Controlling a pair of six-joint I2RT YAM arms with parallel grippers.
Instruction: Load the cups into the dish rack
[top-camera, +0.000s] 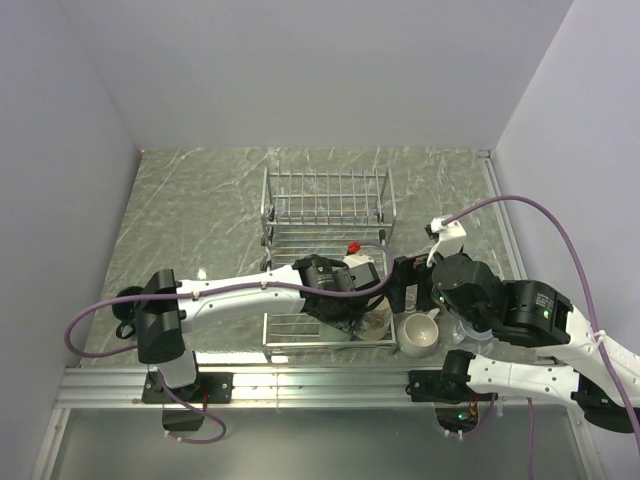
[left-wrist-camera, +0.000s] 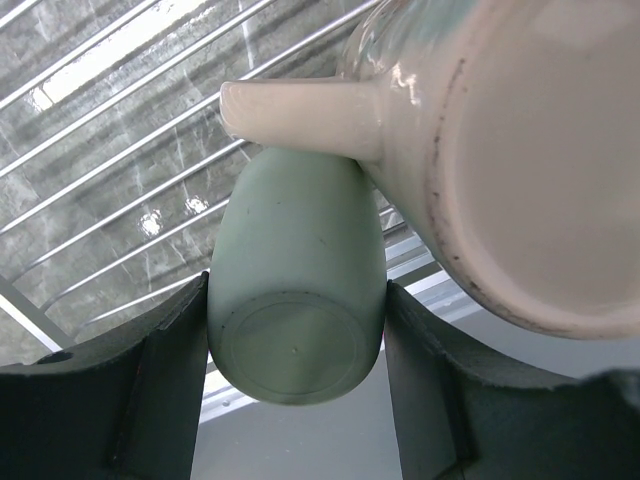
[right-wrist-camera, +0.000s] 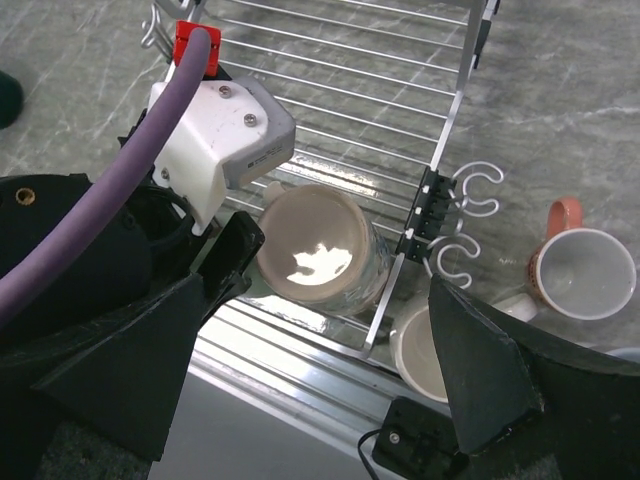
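One light green cup (left-wrist-camera: 297, 300) between left fingers (left-wrist-camera: 140, 400)

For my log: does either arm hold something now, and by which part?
The left gripper holds the light green mug by the sides of its body; the right gripper holds nothing.

I read the light green mug (left-wrist-camera: 295, 300) as smooth satin ceramic, base disc duller than the wall. Next to it the beige mug (left-wrist-camera: 520, 150) has a glossy glaze with dark specks along the rim. On the left pincer (left-wrist-camera: 296, 390) the fingers (left-wrist-camera: 140, 400) look like matt black plastic, slightly grainy. The dish rack (top-camera: 325, 210) is bright polished metal wire. The worktop (top-camera: 200, 200) is marbled grey-green, semi-gloss, catching glare. The white wrist housing (right-wrist-camera: 225, 130) is matt plastic. The cable (right-wrist-camera: 110, 190) has a smooth purple sheath. The near rail (top-camera: 300, 380) looks like brushed aluminium.
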